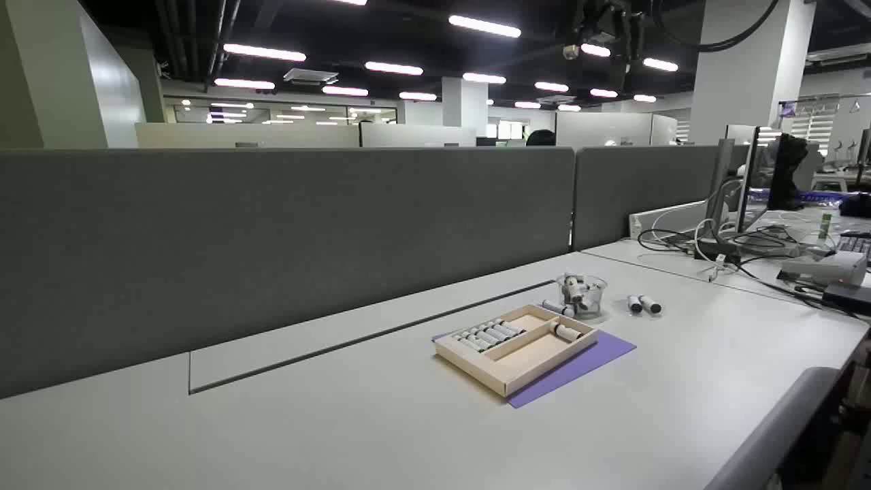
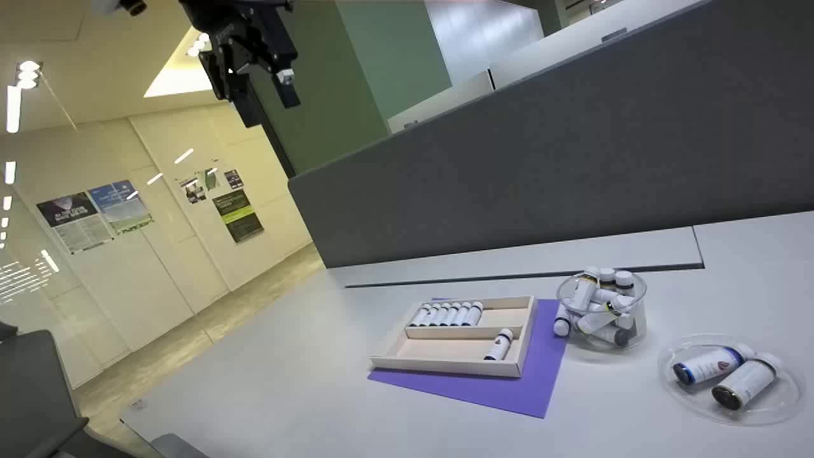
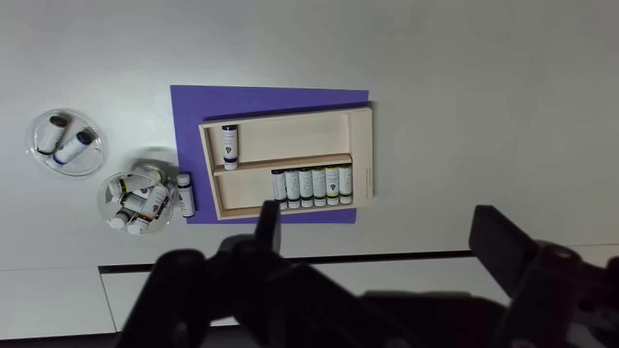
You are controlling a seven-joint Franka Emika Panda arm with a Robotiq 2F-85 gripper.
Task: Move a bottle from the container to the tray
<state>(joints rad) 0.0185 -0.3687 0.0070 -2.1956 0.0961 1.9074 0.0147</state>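
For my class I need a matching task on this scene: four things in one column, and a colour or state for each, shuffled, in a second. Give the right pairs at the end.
Column one
1. gripper
2. tray
3. cup
4. mat

Column two
A. purple, lying partly under the tray
B. clear, crowded with jumbled bottles
C. open, with nothing gripped
D. light tan, divided in two lengthwise

Right pairs: 1-C, 2-D, 3-B, 4-A

gripper (image 2: 271,111) | high up | fingers (image 3: 500,245) spread wide apart | pointing downward
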